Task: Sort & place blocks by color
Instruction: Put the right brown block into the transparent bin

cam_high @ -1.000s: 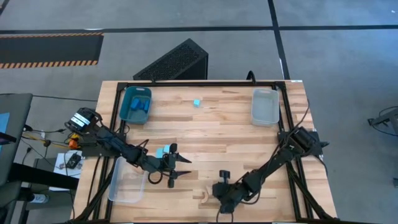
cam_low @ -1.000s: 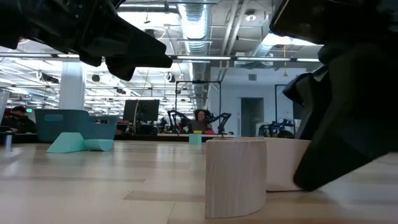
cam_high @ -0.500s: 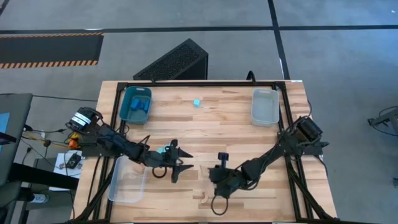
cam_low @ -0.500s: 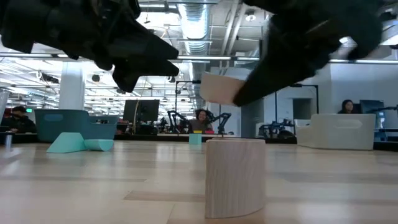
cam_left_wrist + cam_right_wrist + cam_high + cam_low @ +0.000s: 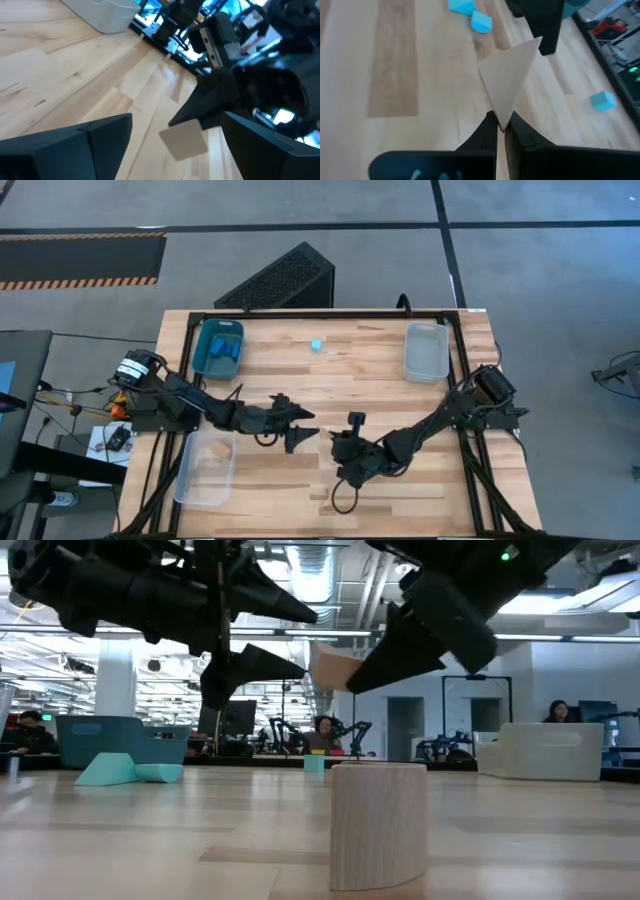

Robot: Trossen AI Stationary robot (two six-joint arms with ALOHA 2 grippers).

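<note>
A: From above, can you see the pale wooden block (image 5: 335, 667) the right gripper (image 5: 501, 131) pinches?

B: No, the arm covers it.

A: And the two turquoise blocks (image 5: 471, 14) by the left arm?

B: One is cut by the right wrist picture's edge, and the arm hides both from above.

A: What's inside the blue tray (image 5: 217, 348)?

B: Blue shapes, too small to tell apart.

A: The left gripper (image 5: 175, 132)?

B: Its fingertips are apart, pointing toward the pale block.

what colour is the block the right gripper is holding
Pale bare wood block, clearest in the right wrist view.
</note>
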